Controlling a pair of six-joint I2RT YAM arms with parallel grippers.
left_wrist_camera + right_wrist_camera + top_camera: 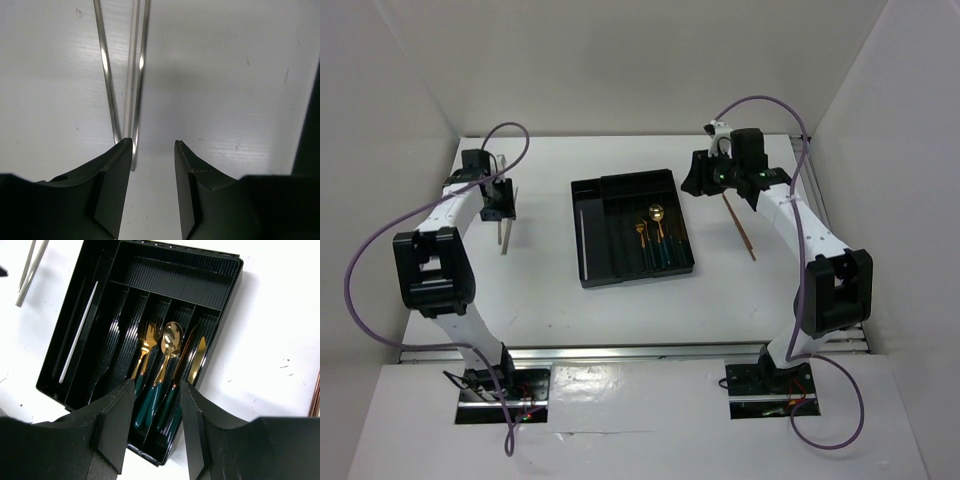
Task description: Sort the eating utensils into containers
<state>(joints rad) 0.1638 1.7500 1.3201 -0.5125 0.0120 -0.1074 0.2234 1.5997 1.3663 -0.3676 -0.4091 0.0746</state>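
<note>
A black cutlery tray (638,186) lies mid-table; its long compartments are the containers. Gold-headed, green-handled utensils lie in its right compartments: forks (146,342), a spoon (172,335) and a knife (198,357). One silver chopstick (78,332) lies in a left compartment. More silver chopsticks (107,85) rest on the table at the left. My left gripper (153,142) hangs over their near ends, open, and the sticks end beside its left fingertip. Copper-brown chopsticks (740,228) lie right of the tray. My right gripper (157,382) hovers open and empty over the tray's far right corner.
White walls close in the table at the back and both sides. The left arm (435,265) and right arm (830,285) stand on either side of the tray, each trailing a purple cable. The tray's wide back compartment (175,275) holds nothing.
</note>
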